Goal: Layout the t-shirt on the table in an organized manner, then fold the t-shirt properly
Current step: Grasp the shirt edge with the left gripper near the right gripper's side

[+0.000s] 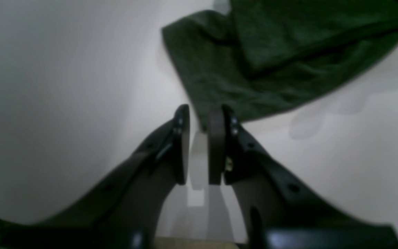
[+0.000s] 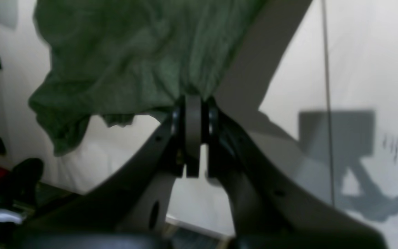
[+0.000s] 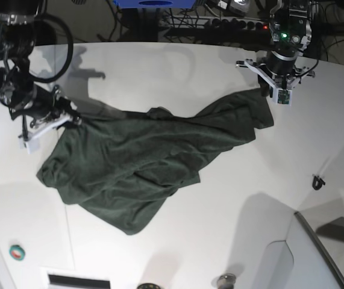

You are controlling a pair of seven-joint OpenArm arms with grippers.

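white table [image 3: 220, 211] bears one t-shirt [image 3: 141, 162], flanked by two grippers.

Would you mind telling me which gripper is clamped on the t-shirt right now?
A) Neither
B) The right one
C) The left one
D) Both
B: the right gripper is shut on the t-shirt edge, while the left gripper hangs empty beside the cloth.

A large dark green, soft, wrinkled fabric t-shirt [image 3: 135, 165] is spread crumpled and unfolded across the middle of a wide, smooth white bench [image 3: 232, 217]. One corner is seen lifted off the bench at the base view's left.
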